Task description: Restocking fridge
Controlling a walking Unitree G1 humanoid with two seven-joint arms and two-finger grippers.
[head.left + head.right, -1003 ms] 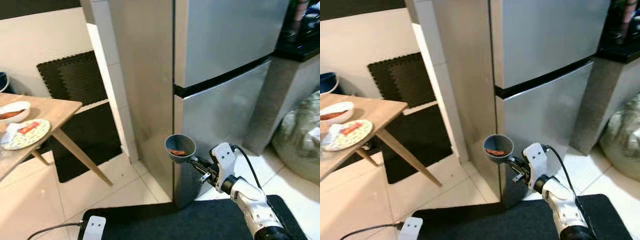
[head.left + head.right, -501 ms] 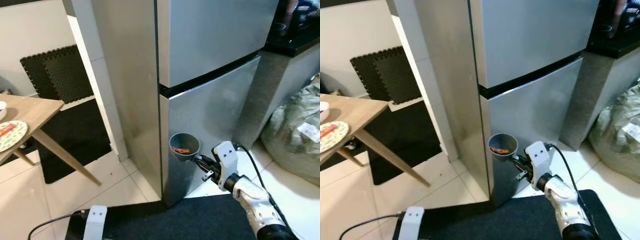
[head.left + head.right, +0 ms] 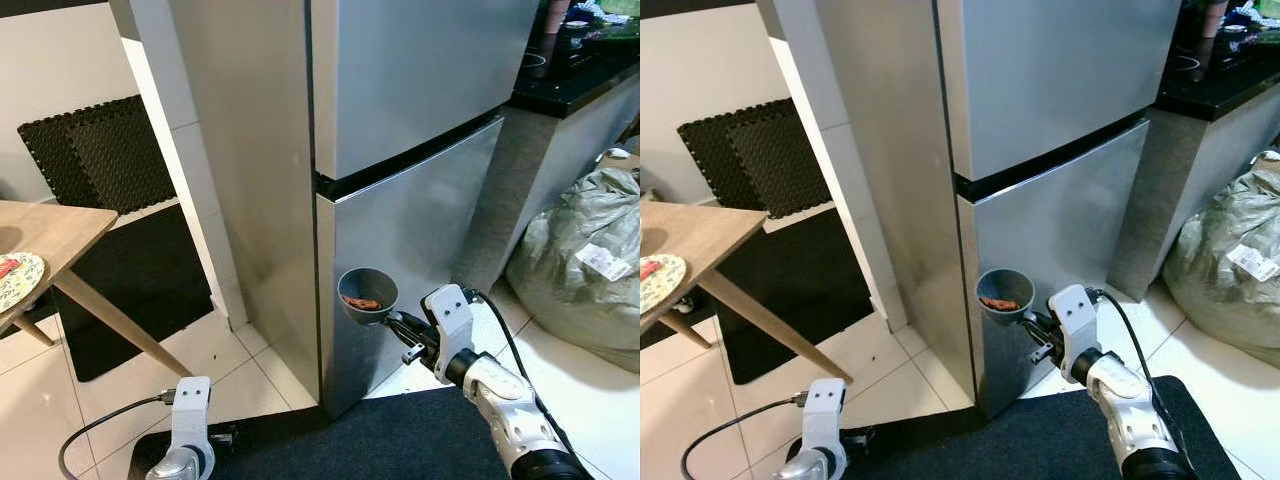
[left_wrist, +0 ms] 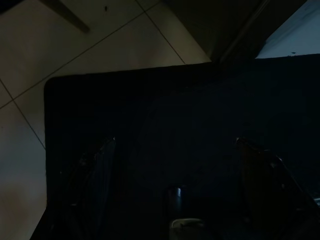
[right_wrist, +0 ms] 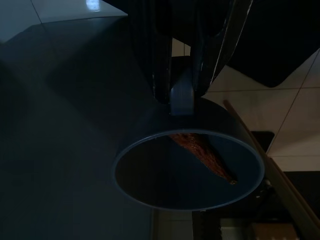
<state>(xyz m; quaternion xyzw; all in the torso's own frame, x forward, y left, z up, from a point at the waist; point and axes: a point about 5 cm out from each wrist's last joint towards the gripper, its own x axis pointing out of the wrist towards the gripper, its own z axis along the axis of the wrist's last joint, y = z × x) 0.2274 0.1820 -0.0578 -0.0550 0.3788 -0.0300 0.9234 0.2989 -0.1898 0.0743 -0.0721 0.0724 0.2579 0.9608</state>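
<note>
Right gripper (image 3: 396,320) is clamped on the handle of a small grey-blue bowl (image 3: 367,293), its two black fingers (image 5: 165,60) pinching the handle between them. Inside the bowl lies a reddish-brown strip of food (image 5: 202,154), resting against the side nearest the fingers. Just beyond the bowl, on the far side from the wrist, stands the fridge (image 3: 400,130), both silver doors shut; the bowl hangs level with the lower door (image 3: 1060,240), close to its face near the corner but, as far as can be judged, not touching it. Above the gripper runs the dark seam between the two doors. Well off to the gripper's left is the wooden table (image 3: 55,235) with a patterned plate (image 3: 15,280) on it, and off to its right a bulging sack (image 3: 580,270) sits on the floor. Left gripper (image 4: 175,175) hangs idle over the dark mat (image 4: 190,100), fingers spread apart.

By my reading, the step in hand is carrying the bowl up to the fridge. Nothing can go in while the doors are shut, so the next move calls for the free left arm to pull a door open while the bowl is kept level and clear of its swing
</note>
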